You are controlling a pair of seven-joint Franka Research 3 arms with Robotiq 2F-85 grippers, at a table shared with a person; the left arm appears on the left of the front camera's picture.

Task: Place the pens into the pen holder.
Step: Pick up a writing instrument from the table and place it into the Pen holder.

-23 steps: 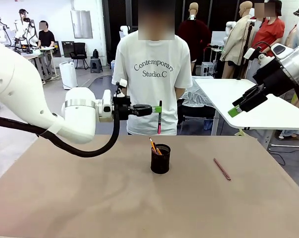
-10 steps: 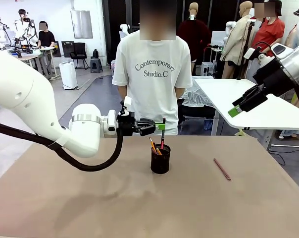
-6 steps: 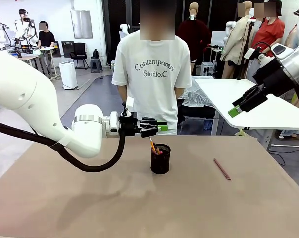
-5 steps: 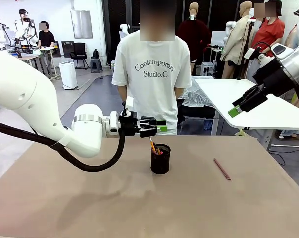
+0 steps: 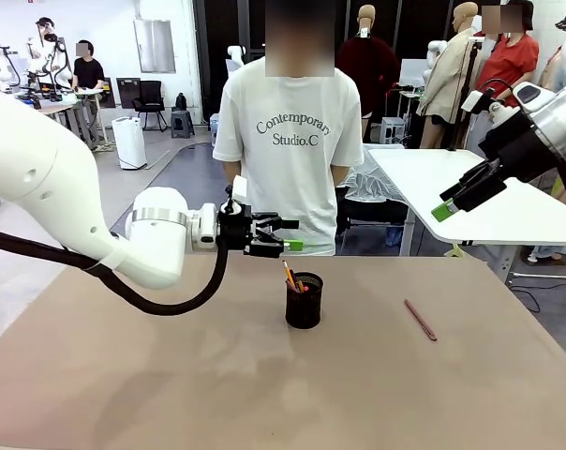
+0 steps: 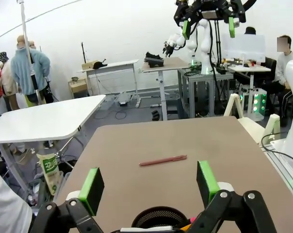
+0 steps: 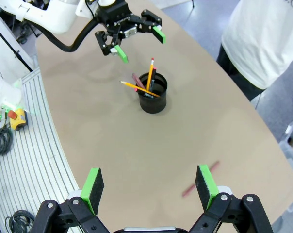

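Both are wide open and empty. The left end effector hovers near the pen holder, touching nothing; the right end effector hangs well apart.

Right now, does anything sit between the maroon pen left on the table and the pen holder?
Nothing visible does. The maroon pen lies to the right of the pen holder with bare table between them. The left gripper, open, hangs up and left of the holder, off that path.
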